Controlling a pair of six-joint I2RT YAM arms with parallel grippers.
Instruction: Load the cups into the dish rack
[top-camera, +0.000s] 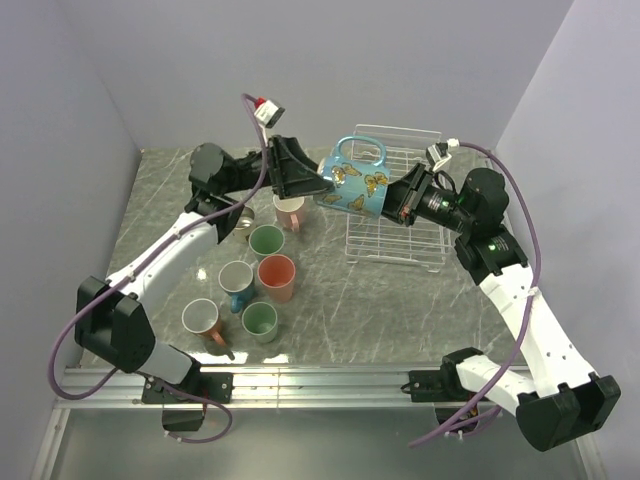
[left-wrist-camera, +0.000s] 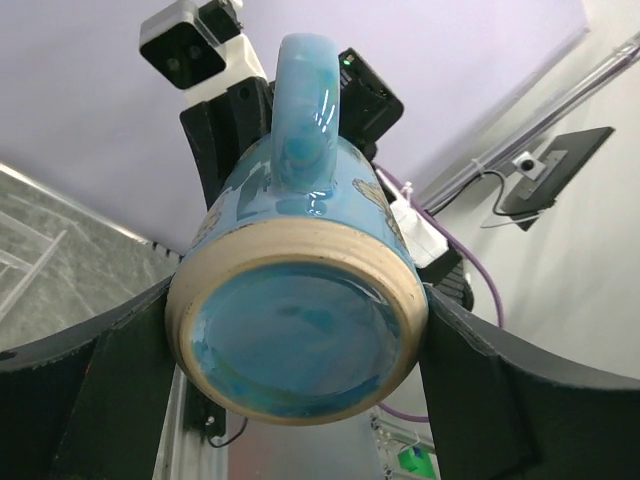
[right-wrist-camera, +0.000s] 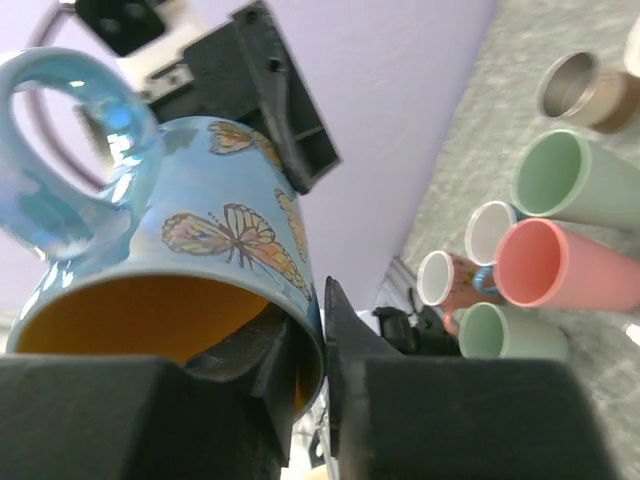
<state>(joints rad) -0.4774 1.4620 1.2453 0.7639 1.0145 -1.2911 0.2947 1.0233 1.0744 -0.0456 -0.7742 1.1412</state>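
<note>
Blue mug (top-camera: 355, 185) hung on its side over the rack's (top-camera: 398, 240) left edge, handle up, shared by both arms. The left pincer (top-camera: 323, 188) was clamped across its base and the right pincer (top-camera: 393, 203) pinched the rim wall, one finger inside. Risky spot! That thin rim pinch could let it swing and drop once the left released. Both arms pulling could wrench it loose onto the cups (top-camera: 276, 277) on the desk (top-camera: 400, 300).
</note>
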